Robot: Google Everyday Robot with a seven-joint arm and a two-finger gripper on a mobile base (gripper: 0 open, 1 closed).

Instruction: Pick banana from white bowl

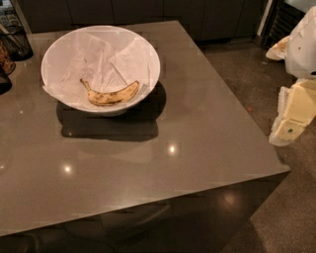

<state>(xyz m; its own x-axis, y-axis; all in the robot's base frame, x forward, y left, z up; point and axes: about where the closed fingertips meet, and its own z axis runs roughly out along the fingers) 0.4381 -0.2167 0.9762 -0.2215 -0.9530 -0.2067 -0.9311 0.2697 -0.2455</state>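
Observation:
The banana (111,95) is yellow with brown speckles and lies curved in the near part of the white bowl (148,54), its dark stem pointing left. The bowl is wide, lined with crinkled white paper, and stands at the far left of the grey table (197,128). My gripper (290,118), cream and white, hangs at the right edge of the view, beyond the table's right side and over the floor. It is far to the right of the bowl and holds nothing that I can see.
A black wire basket (16,40) and other dark items stand at the table's far left edge. Dark cabinets (148,12) line the back. Speckled floor (247,84) lies to the right.

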